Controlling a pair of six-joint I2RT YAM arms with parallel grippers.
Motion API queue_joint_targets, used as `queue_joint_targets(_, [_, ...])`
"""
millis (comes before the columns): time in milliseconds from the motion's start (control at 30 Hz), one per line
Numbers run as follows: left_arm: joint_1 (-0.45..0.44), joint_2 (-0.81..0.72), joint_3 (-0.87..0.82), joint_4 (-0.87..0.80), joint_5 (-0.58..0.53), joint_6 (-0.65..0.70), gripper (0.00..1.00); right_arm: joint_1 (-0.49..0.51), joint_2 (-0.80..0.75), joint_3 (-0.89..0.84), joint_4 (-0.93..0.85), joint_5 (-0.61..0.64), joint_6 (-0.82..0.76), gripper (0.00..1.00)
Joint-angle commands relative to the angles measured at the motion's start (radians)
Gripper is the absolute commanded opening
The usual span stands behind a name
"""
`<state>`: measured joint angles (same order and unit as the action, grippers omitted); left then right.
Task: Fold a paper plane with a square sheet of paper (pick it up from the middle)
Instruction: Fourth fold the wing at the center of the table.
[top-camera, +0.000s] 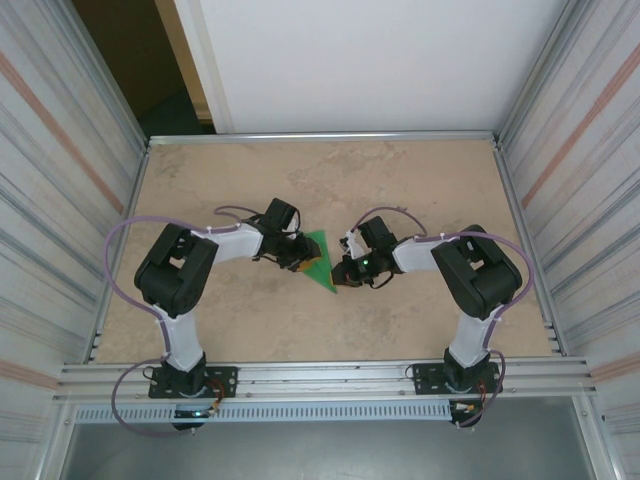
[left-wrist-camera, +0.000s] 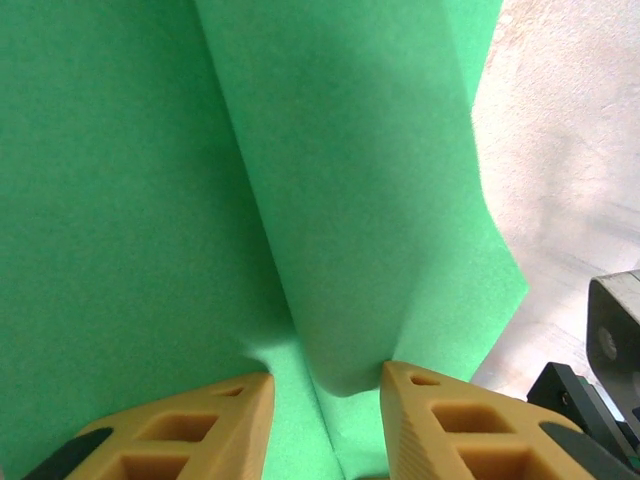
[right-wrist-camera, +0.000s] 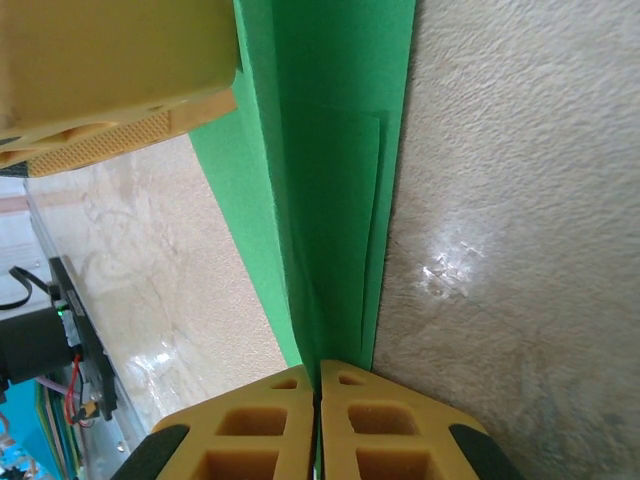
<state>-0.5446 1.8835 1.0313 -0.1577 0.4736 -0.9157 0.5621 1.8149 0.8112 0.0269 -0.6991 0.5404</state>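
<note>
**Paper spans both grippers, centre frame**

The paper (top-camera: 318, 258) lies mid-bench, its long axis running top to lower right. The right gripper (right-wrist-camera: 317, 370), pressed together, pinches its edge. The left gripper (left-wrist-camera: 325, 385), part-spread, straddles the ridge, perhaps touching it.

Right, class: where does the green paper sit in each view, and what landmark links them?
Top external: green paper mid-frame on the beige table.
Left wrist: left and centre, creased, above tan fingers.
Right wrist: upright strip, top centre, down into shut jaws.
Shared landmark: the beige table.
</note>
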Motion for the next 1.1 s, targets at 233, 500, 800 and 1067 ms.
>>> queue_joint_targets(233, [-0.011, 0.128, -0.050, -0.177, -0.094, 0.029, 0.37, -0.015, -0.059, -0.018, 0.024, -0.006, 0.048, 0.24])
queue_joint_targets(500, [-0.015, 0.141, -0.034, -0.192, -0.089, 0.041, 0.39, -0.045, -0.086, 0.003, 0.016, 0.078, 0.074, 0.30])
queue_joint_targets(800, [-0.017, 0.140, -0.034, -0.192, -0.088, 0.040, 0.39, -0.045, 0.000, 0.064, 0.055, 0.023, 0.086, 0.30])
queue_joint_targets(1067, [-0.017, 0.139, -0.036, -0.191, -0.088, 0.039, 0.39, -0.048, 0.026, 0.081, 0.065, 0.021, 0.082, 0.23])
